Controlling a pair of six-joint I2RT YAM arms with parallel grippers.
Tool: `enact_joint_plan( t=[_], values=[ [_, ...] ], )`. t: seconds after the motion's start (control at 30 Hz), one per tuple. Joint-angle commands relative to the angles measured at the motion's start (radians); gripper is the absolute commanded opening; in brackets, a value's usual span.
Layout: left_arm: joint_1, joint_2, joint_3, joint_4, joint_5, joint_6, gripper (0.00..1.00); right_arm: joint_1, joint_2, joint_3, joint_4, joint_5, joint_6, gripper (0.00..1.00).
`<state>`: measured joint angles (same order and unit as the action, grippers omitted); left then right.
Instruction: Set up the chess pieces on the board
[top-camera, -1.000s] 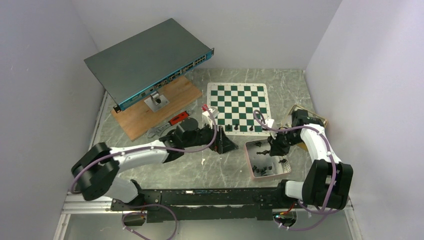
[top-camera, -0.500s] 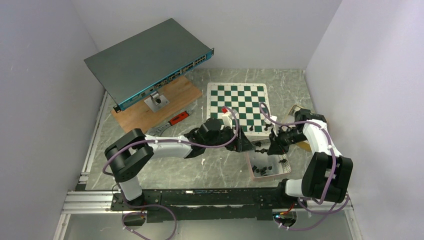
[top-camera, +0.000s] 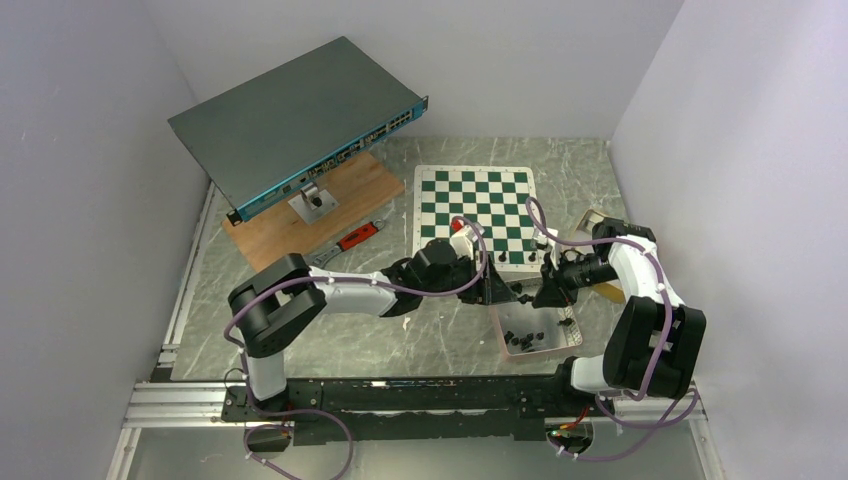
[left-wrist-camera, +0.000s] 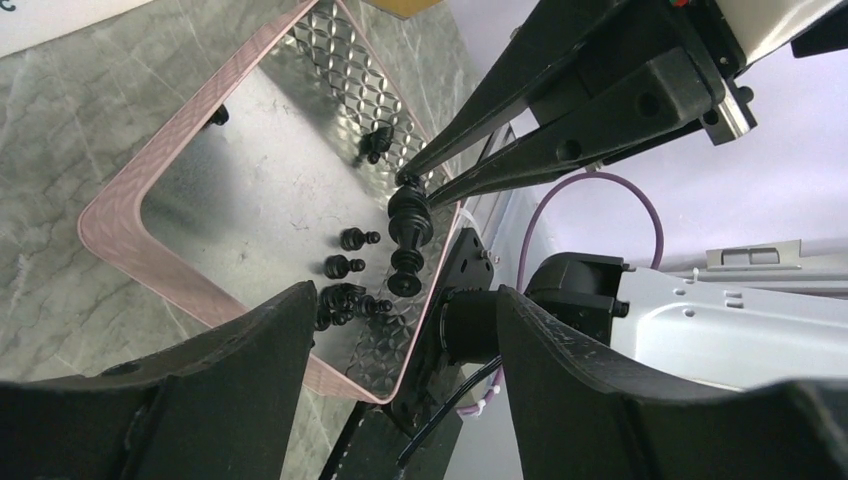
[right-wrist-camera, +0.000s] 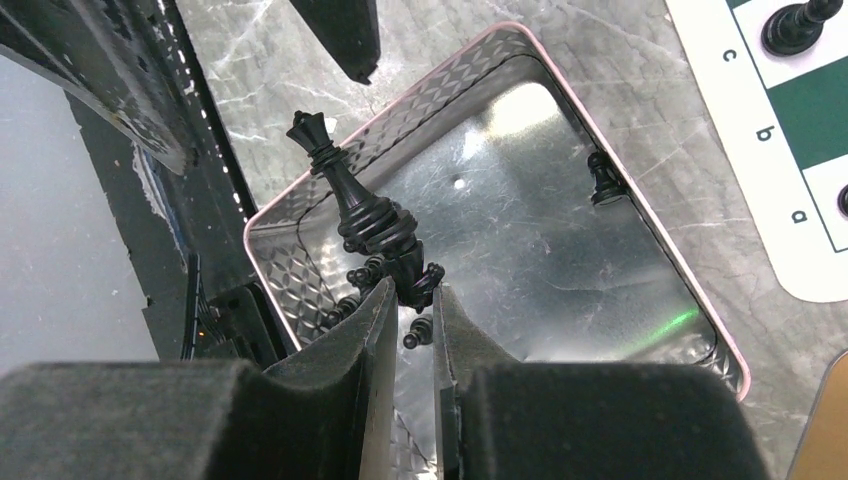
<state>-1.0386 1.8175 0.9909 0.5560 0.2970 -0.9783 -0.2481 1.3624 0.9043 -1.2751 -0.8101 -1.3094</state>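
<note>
Base of the black queen (right-wrist-camera: 360, 210) between clamped right fingers (right-wrist-camera: 372, 335), above the tray (right-wrist-camera: 520, 220); left fingers (left-wrist-camera: 250, 360) apart.

Dark green and white chess mat (top-camera: 474, 212) on marbled grey table (top-camera: 400, 345), left gripper (top-camera: 508, 291) and right gripper (top-camera: 534, 293) nearly tip to tip above pink-rimmed metal tray (top-camera: 500, 335), small black chess piece (top-camera: 521, 290) between them.

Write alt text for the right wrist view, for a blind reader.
The right gripper has its jaws shut on the base of a crowned black chess piece, held tilted above a pink-rimmed tray. In the tray lie smaller black pieces, and a corner of the board shows at upper right.
</note>
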Motion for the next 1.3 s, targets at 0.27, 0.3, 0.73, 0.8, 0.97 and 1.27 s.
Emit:
enact_joint_plan(
  t=[0.27, 0.3, 0.73, 0.8, 0.97, 1.27],
  values=[
    [-0.017, 0.031, 0.072, 0.013, -0.007, -0.008, 0.56, -0.006, 0.011, 0.033, -0.013, -0.087, -0.028, 0.0],
    [-0.017, 0.035, 0.075, 0.013, -0.005, -0.009, 0.55, -0.007, 0.01, 0.033, -0.012, -0.086, -0.026, 0.0],
    [-0.02, 0.041, 0.094, -0.023, -0.01, 0.007, 0.36, -0.007, 0.01, 0.027, -0.008, -0.086, -0.025, 0.0],
    [-0.02, 0.042, 0.098, -0.027, -0.012, 0.011, 0.32, -0.008, 0.009, 0.027, -0.01, -0.086, -0.026, 0.0],
    [-0.02, 0.041, 0.111, -0.051, -0.012, 0.032, 0.1, -0.008, 0.009, 0.025, -0.006, -0.084, -0.025, 0.0],
    [-0.02, -0.026, 0.089, -0.148, -0.072, 0.13, 0.0, -0.008, -0.028, -0.002, 0.073, -0.026, 0.042, 0.0]
  ],
)
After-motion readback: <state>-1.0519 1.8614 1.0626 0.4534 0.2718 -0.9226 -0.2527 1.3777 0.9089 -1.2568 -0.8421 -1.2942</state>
